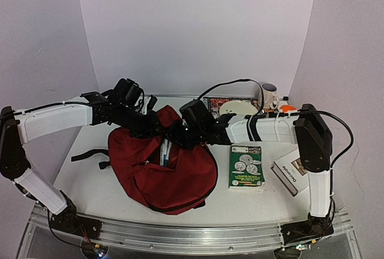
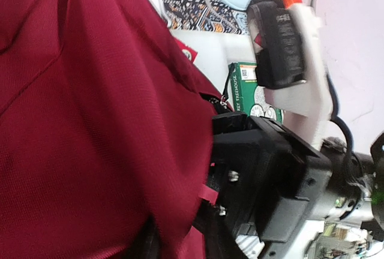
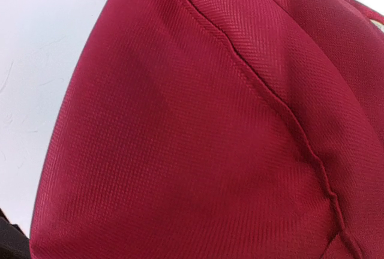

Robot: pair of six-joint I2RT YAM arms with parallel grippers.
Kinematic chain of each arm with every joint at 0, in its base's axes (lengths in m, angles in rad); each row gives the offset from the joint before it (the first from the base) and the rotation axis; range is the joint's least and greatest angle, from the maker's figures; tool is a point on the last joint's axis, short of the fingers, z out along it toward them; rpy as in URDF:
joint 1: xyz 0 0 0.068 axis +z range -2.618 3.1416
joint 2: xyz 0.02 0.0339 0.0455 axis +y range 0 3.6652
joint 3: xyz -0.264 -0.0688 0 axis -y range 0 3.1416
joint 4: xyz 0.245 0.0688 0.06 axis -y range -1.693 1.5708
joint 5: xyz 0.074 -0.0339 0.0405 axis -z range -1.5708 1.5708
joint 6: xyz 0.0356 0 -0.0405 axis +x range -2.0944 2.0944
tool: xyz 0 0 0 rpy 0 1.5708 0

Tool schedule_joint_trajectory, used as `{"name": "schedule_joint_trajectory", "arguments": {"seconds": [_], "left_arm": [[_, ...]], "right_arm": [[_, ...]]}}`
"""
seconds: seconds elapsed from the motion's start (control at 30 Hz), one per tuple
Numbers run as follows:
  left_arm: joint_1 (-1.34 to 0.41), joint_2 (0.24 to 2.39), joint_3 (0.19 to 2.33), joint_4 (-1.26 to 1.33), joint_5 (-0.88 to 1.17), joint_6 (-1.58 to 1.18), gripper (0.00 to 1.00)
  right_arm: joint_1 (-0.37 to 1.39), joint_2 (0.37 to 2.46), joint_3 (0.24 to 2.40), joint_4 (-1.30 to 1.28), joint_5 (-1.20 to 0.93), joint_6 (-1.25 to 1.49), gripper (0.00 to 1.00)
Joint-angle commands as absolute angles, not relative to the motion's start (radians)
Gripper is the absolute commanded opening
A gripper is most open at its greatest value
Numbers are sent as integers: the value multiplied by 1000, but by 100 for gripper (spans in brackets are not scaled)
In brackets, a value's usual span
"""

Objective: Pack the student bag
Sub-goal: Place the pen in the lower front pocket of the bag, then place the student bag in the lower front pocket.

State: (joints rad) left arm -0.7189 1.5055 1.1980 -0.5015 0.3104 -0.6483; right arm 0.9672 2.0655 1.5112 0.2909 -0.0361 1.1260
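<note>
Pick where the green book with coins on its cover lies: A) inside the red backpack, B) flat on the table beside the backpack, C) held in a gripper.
B: the green book lies flat on the table, just right of the red backpack.

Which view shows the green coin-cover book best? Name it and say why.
Top external: the green rectangular book with coins on its cover lies whole in view, right of the dark red fabric backpack. Left wrist catches only a corner of it behind the backpack. Right wrist shows red fabric and some white table, but no book.
</note>
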Motion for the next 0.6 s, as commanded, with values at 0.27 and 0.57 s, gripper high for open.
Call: {"name": "schedule_joint_trajectory", "arguments": {"seconds": [0.27,0.57], "left_arm": [[-653,1337,1151,-487,222,-561,52],[-583,1222,1035,-566,124,-539,83]], "right_arm": [[1001,1920,1478,153,0,964,58],[1038,1838,1455,61,46,841,70]]}}
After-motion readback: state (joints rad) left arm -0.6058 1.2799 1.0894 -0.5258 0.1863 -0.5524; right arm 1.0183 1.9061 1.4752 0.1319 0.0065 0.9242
